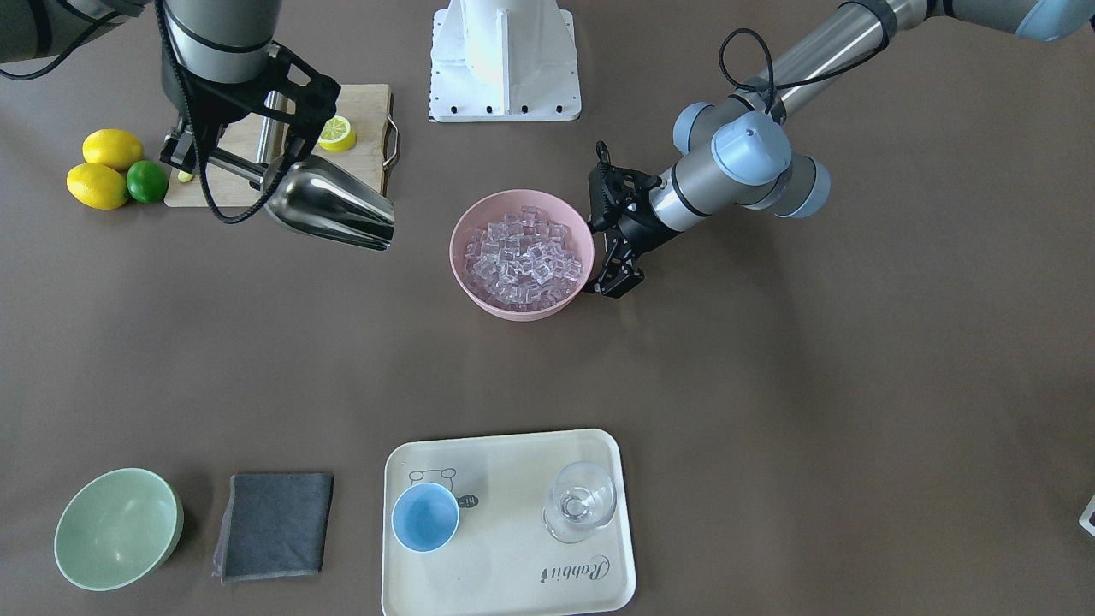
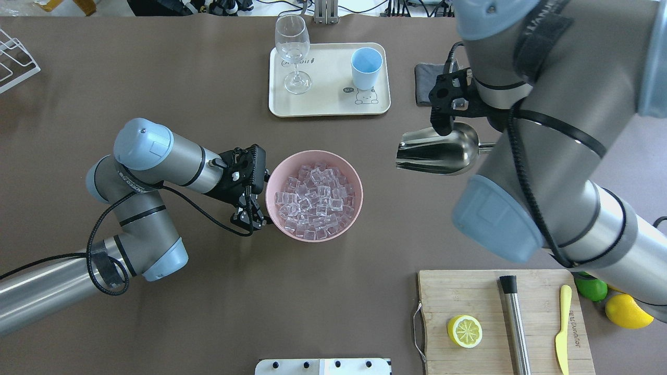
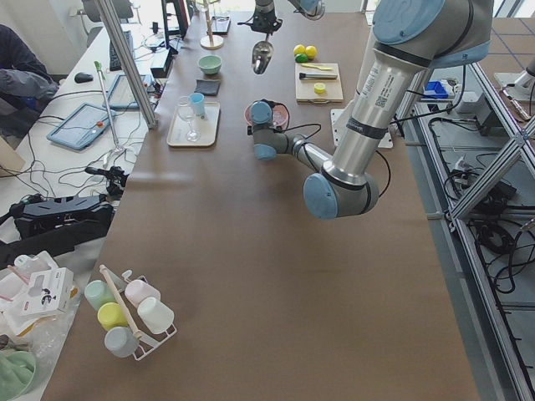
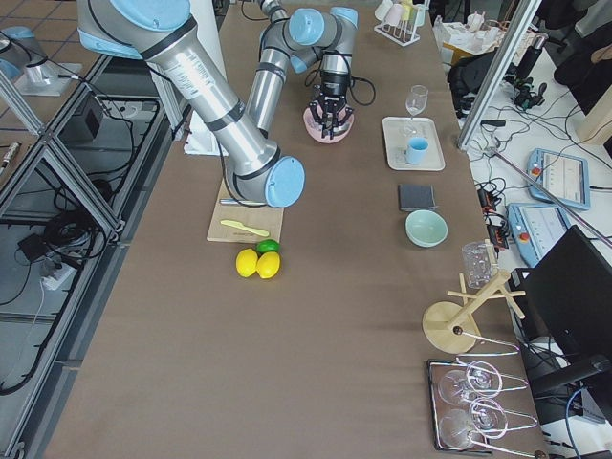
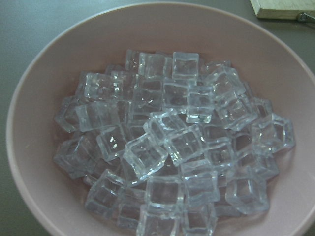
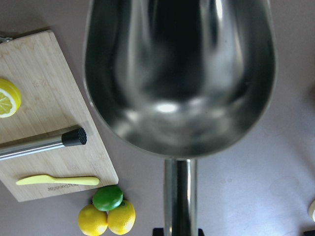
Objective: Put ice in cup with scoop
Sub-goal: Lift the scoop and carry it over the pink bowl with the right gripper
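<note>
The scoop [image 6: 177,73] fills the right wrist view: its trough is bare and shiny with no cube in it, and its rod handle runs down to the black fingertips at the bottom edge. The right gripper [image 1: 184,152] is clamped on the end of that handle. The front view shows this grip; in the overhead view the arm's own bulk hides the fingers. In the left side view the scoop hangs well above the table, mouth facing up.

Below the scoop, the right wrist camera takes in a cutting board [image 6: 44,98] with a lemon half [image 6: 7,98], a steel cylinder [image 6: 34,145] and a yellow knife [image 6: 56,181]. A lime [image 6: 107,197] and two lemons [image 6: 92,220] lie just beside the board.

The left gripper [image 2: 252,219] sits at the rim of the pink bowl [image 2: 354,182], on the side towards its own arm. Its fingers stand close together, one tip touching the rim; whether they pinch it I cannot tell. The left wrist camera shows none of them, only the ice [image 5: 167,142] heaped in the bowl.

The cup [image 1: 425,517] stands upright and empty on a cream tray [image 1: 513,582], well apart from the bowl. A clear glass [image 1: 580,502] is beside it; the overhead view reveals its stem. A grey cloth [image 1: 274,524] and a green bowl [image 1: 115,529] lie beyond the tray.
</note>
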{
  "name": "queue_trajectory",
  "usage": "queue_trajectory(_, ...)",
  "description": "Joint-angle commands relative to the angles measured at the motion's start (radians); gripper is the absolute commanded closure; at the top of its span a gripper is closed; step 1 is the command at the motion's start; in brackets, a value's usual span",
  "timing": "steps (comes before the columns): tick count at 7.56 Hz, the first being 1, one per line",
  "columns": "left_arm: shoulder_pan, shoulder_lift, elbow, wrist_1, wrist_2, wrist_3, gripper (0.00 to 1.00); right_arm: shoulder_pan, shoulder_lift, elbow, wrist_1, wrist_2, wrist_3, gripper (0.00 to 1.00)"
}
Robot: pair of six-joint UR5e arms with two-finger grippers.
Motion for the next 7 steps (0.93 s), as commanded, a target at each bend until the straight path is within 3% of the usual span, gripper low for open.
queue_trajectory(1,0.000,-0.002,0.000,-0.004,0.000,0.000,0.02,-0.046,0.182,-0.170,-0.119,-0.050,-0.124,1.00)
queue_trajectory(2,0.000,-0.002,0.000,-0.004,0.000,-0.002,0.02,-0.090,0.245,-0.248,-0.137,-0.076,-0.129,1.00)
queue_trajectory(5,0.000,0.000,-0.003,-0.004,0.000,-0.024,0.02,-0.199,0.278,-0.368,-0.136,-0.125,-0.112,1.00)
queue_trajectory(7,0.000,0.003,-0.011,-0.021,-0.003,-0.101,0.02,-0.224,0.296,-0.407,-0.117,-0.153,-0.068,1.00)
